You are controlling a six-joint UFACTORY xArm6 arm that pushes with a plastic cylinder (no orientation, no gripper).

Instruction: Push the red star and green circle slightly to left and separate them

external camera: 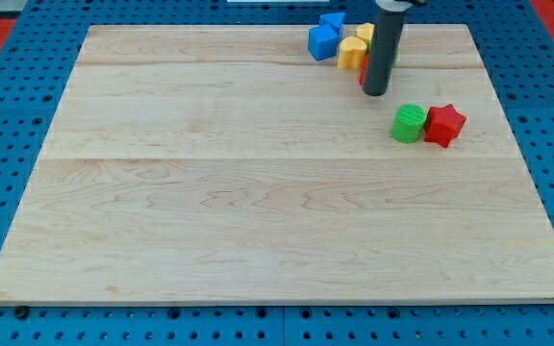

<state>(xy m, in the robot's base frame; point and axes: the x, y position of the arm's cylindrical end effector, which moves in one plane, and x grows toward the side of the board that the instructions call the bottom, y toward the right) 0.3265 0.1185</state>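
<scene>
The red star (443,125) lies right of centre in the upper part of the wooden board (258,192). The green circle (409,124) sits just to its left, touching it. My tip (375,92) rests on the board above and to the left of the green circle, a short gap away. The dark rod rises from it out of the view's top.
A cluster of blocks lies at the board's top edge beside the rod: two blue blocks (323,41), a yellow block (351,52), another yellow one (365,34) and a red block (364,69) partly hidden behind the rod. Blue pegboard surrounds the board.
</scene>
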